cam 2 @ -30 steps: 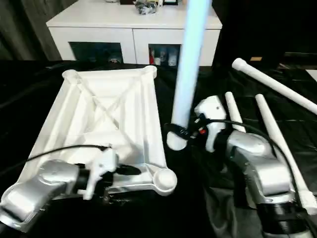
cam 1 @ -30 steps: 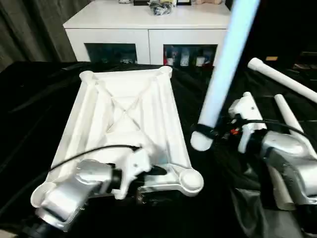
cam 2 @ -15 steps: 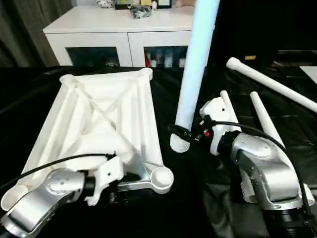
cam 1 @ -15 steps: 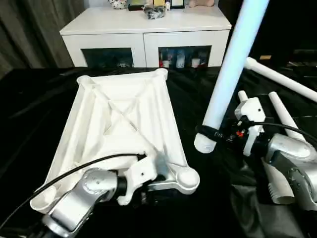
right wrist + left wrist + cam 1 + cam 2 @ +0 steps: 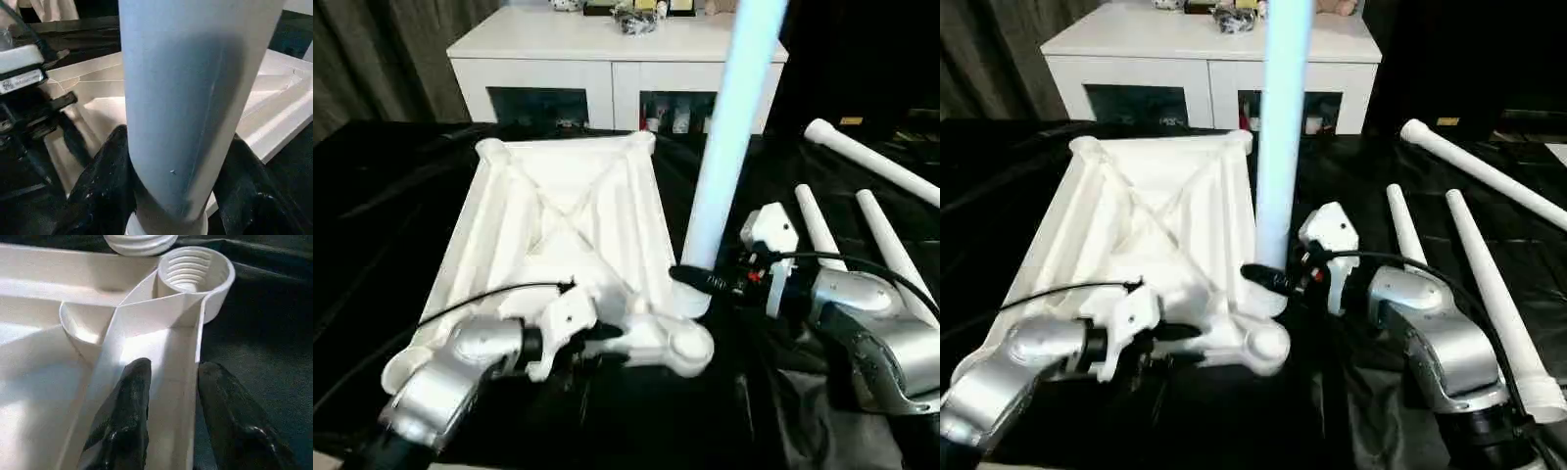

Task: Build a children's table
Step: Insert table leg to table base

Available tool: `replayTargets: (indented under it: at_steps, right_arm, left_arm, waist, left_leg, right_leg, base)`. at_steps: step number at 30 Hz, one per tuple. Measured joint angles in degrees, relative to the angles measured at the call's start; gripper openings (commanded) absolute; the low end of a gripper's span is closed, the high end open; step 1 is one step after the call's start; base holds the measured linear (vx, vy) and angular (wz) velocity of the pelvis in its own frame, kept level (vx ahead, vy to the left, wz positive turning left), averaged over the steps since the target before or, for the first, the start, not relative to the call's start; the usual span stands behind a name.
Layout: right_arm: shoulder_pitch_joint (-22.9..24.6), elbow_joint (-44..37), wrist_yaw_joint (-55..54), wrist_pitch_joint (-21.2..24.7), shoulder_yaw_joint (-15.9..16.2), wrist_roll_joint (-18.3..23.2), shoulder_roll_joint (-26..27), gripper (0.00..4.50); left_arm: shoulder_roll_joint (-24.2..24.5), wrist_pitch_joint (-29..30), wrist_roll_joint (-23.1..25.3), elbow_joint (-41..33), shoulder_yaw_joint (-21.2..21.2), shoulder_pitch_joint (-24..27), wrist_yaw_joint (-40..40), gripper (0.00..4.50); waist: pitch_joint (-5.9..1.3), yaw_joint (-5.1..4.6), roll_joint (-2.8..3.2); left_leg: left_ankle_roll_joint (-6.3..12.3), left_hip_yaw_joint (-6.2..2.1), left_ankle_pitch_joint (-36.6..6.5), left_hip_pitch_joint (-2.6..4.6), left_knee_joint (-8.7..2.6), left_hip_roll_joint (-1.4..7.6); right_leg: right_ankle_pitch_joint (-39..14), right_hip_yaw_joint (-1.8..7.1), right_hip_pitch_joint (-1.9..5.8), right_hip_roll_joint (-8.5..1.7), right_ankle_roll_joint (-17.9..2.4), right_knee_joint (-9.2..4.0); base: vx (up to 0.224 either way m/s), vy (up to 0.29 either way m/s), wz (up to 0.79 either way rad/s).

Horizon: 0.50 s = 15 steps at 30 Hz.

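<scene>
The table top (image 5: 563, 245) lay underside up on the black-draped worktop (image 5: 372, 215), ribs and X-brace showing. The left pincer (image 5: 168, 382) was clamped on the rim wall just behind the near corner socket (image 5: 194, 271), one finger either side of the wall. The right pincer (image 5: 171, 161) was clamped on the held leg (image 5: 1278, 127), low on the tube near its threaded end, with the leg upright and that end just beside the socket, not yet entered.

Handling, judged: hollow moulded plastic, so light and stiff, but smooth; the long leg could lever in the grip if held higher. The low hold suits screwing. The thin rim wall may flex if pulled.

Surroundings: three spare legs (image 5: 1484, 284) lay beyond the right pincer, well apart from the top. A white cabinet (image 5: 617, 69) with glass doors stood past the top's far end. The left arm's black cable (image 5: 480, 299) crossed the near ribs, close to the socket; a possible snag.
</scene>
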Motion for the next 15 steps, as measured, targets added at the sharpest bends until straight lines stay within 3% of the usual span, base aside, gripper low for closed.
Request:
replayTargets:
  at_steps: [4,10,14,15]
  right_arm:
    - [0.0,0.0,0.0,-0.1,0.0,-0.2,-0.4,1.84]
    - [0.2,0.0,0.0,-0.1,-0.1,-0.5,-1.0,1.84]
    - [0.3,0.0,-0.2,-0.1,-0.2,-0.5,-1.1,1.84]
    - [0.3,0.0,-0.2,-0.1,-0.3,-0.5,-1.1,1.84]
  left_arm:
    - [1.3,-0.1,0.3,1.1,-1.7,-0.7,-3.3,1.26]
    - [2.1,-0.5,0.7,1.9,-2.1,-1.2,-6.6,0.54]
    - [1.5,-1.4,1.0,3.5,-2.1,-1.8,-6.0,0.41]
    - [1.1,-1.5,1.1,3.8,-2.2,-1.8,-5.6,0.11]
  waist:
    - [0.01,-0.22,0.14]
    - [0.03,-0.21,0.27]
    - [0.01,-0.2,0.32]
    - [0.01,-0.21,0.33]
  left_leg:
    - [0.0,0.0,0.0,-0.01,0.0,0.0]
    - [0.0,0.0,0.0,0.0,0.0,0.0]
    - [0.0,0.0,0.0,0.0,0.0,0.0]
    - [0.0,0.0,0.0,0.0,0.0,0.0]
  right_leg:
    - [0.0,0.01,-0.02,0.01,0.0,-0.02]
    - [0.0,0.02,-0.01,0.01,0.0,-0.04]
    - [0.0,0.02,0.0,0.01,0.0,-0.03]
    - [0.0,0.02,0.0,0.01,0.0,-0.03]
  base:
    - [0.0,0.0,0.0]
    - [0.0,0.0,0.0]
    - [0.0,0.0,0.0]
    - [0.0,0.0,0.0]
